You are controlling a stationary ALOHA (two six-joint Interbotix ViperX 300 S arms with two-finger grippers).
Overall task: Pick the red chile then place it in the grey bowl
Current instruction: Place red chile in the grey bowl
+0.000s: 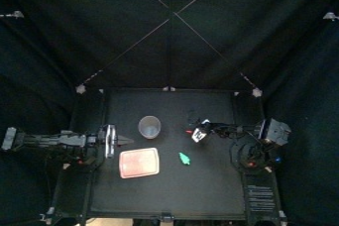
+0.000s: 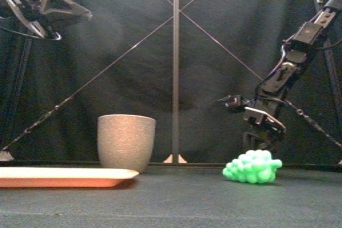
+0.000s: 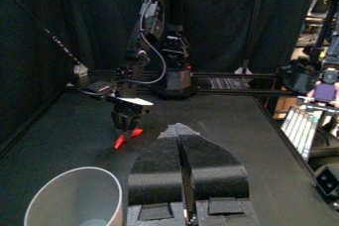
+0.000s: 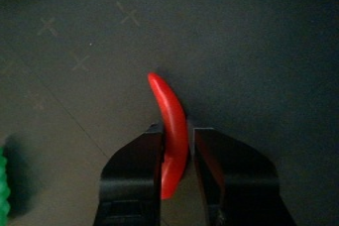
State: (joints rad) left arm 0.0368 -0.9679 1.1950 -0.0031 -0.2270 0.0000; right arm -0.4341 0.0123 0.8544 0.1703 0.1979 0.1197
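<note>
Where right jaws nearly meet, chile [image 4: 163, 111] sits pinched.

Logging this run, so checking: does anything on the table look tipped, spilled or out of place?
Nothing stands out. The tall grey speckled cup stands upright, the flat pink tray lies flat, the bumpy green toy rests on the table, and the right end effector grips the curved red toy chile.
</note>
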